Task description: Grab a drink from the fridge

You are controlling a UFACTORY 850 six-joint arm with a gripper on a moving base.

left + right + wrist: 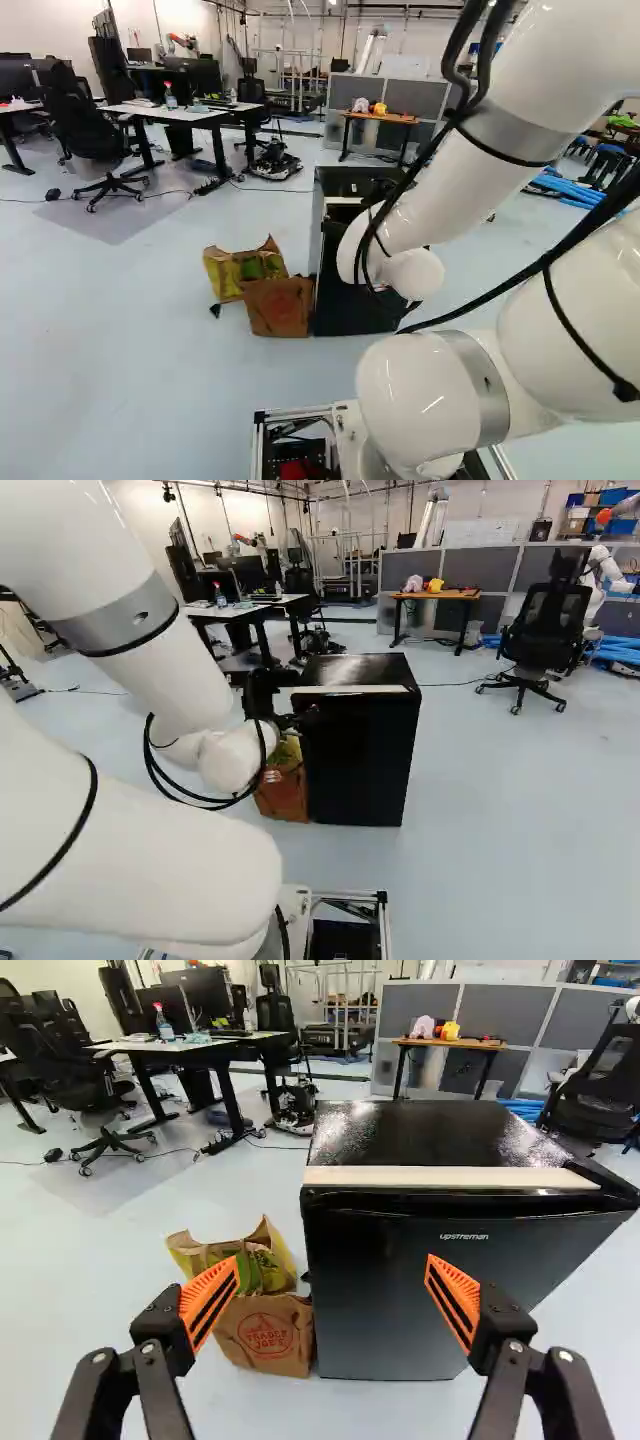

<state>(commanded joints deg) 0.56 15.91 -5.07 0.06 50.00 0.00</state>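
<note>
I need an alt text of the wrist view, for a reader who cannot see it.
The open claw faces a small black fridge, whose door looks shut. Paper bags stand beside it on the pale floor, with desks and office chairs farther back.

Pale floor [80, 1280], black fridge [375, 1290] standing on it, two paper bags [268, 1338] beside
</note>
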